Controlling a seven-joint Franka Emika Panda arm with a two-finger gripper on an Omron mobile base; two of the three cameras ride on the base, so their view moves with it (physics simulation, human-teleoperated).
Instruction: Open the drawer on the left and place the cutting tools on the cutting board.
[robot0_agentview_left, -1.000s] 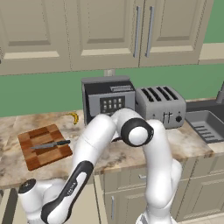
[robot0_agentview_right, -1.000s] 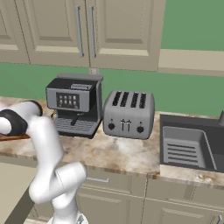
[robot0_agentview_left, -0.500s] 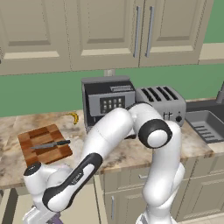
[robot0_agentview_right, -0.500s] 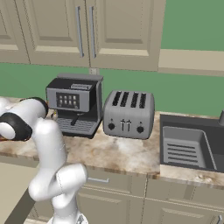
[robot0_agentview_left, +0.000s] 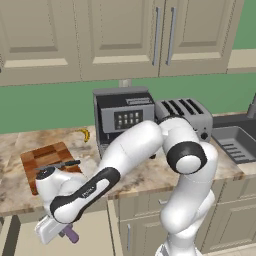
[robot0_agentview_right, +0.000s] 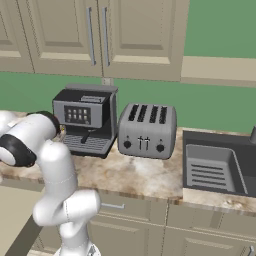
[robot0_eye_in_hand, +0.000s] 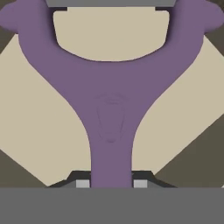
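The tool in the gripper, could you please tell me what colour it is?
Purple. The forked tool shows best in the hand view, its stem between the gripper tips.

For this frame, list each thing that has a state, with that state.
drawer: open
purple cutting tool: clamped between the jaws, over the drawer
gripper: shut on the tool's stem
cutting board: on the counter, a dark knife-like tool lying on it
upper cabinet doors: closed

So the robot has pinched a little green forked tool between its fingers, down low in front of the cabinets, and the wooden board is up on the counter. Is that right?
Nearly. The forked tool is purple, not green, as the hand view shows close up. The rest stands: the gripper is closed on its stem, low in front of the cabinets, and the cutting board lies on the counter.
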